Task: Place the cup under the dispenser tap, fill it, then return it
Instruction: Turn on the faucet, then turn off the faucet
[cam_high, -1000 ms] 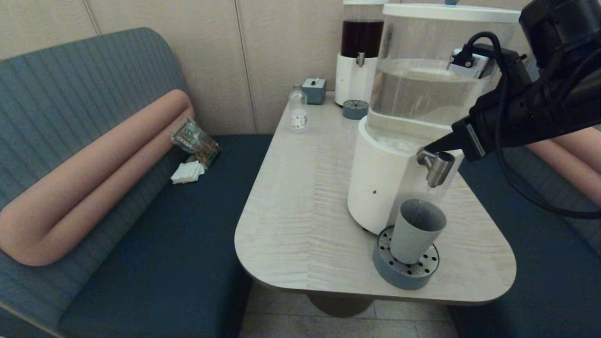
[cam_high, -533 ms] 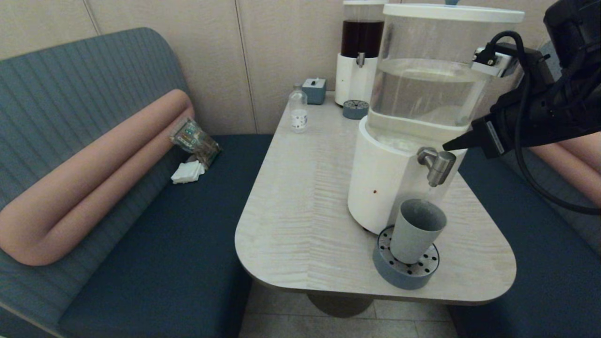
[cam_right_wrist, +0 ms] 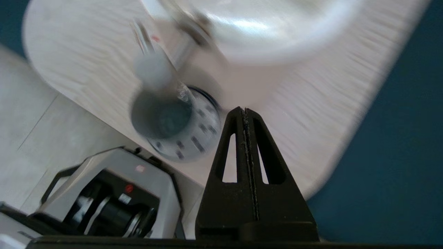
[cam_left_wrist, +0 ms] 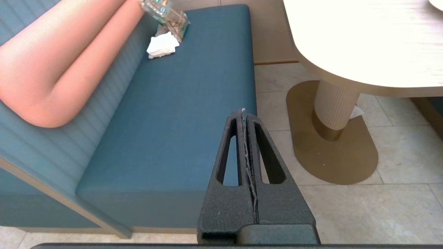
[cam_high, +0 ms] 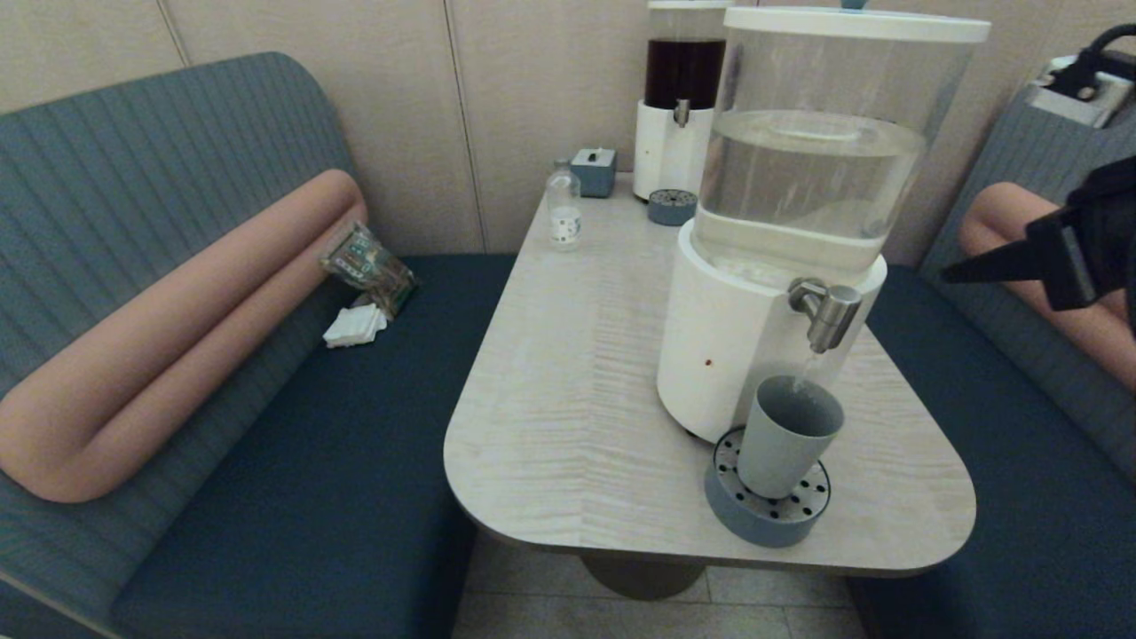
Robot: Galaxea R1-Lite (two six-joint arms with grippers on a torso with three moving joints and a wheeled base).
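The grey-blue cup [cam_high: 786, 437] stands upright on the round perforated drip tray [cam_high: 765, 508], directly under the brushed-metal dispenser tap [cam_high: 827, 312] of the big white-based dispenser [cam_high: 737, 337]. A thin stream of water falls from the spout into the cup [cam_right_wrist: 160, 117]. My right gripper [cam_high: 948, 276] is shut and empty, well to the right of the tap, out over the bench. In the right wrist view its tip [cam_right_wrist: 245, 110] hovers above the table beside the tray. My left gripper [cam_left_wrist: 244, 112] is shut and empty, parked in front of the left bench.
The dark-liquid dispenser [cam_high: 682, 98] with its own small tray [cam_high: 672, 206], a clear bottle [cam_high: 563, 211] and a small blue box [cam_high: 594, 170] stand at the table's far end. Benches flank the table [cam_high: 568, 382]; a packet [cam_high: 368, 264] and napkins [cam_high: 354, 326] lie on the left seat.
My right gripper has pulled away from the tap, moving right and slightly up. Water now runs from the tap into the cup. The cup has not moved.
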